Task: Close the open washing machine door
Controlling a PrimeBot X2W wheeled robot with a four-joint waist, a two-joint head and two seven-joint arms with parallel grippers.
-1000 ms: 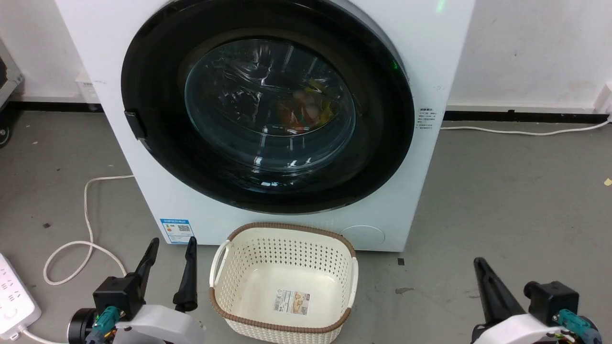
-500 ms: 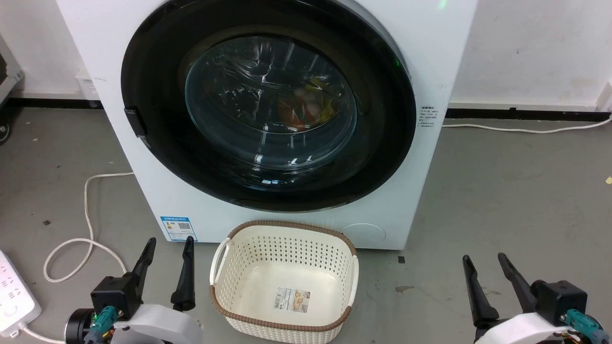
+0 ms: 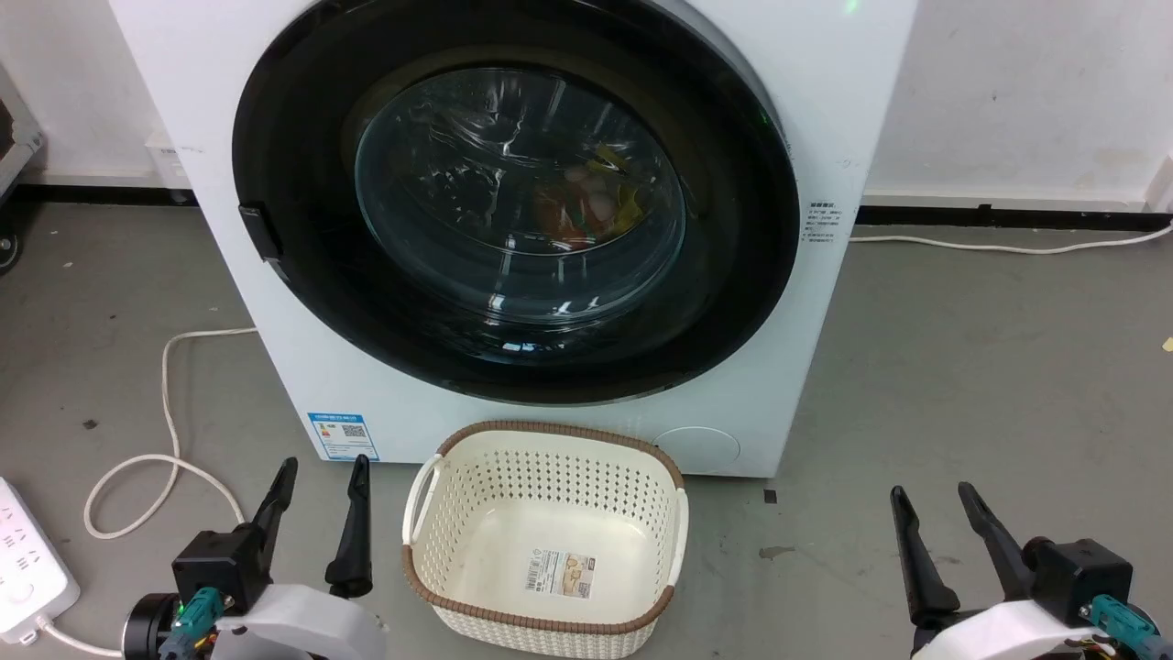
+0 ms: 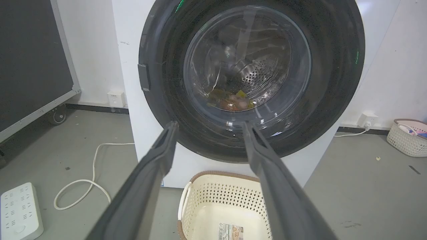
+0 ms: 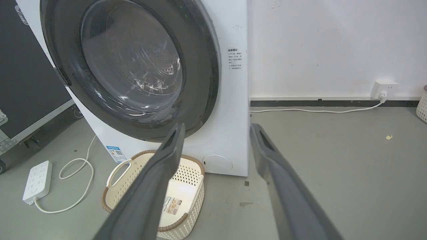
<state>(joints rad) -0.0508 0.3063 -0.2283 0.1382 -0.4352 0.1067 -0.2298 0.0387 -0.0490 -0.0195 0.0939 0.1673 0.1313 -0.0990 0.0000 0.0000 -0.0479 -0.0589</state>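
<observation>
Since a second ago our right gripper [image 3: 932, 490] is showing both dark fingers, spread apart. We are facing the white front-loading washing machine [image 3: 825, 110], far centre, its round glossy black-rimmed glass door [image 3: 742, 275] lying flush against the front. Judging it shut, we are checking the black tab [image 3: 259, 234] at its left edge, avoiding the cream perforated basket [image 3: 559, 429], left gripper [image 3: 324, 461] likewise spread.

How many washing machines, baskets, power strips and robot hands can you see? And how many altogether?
Washing machine: 1
Baskets: 2, the near basket and the far basket
Power strip: 1
Hands: 2, left hand and right hand
Total: 6
</observation>
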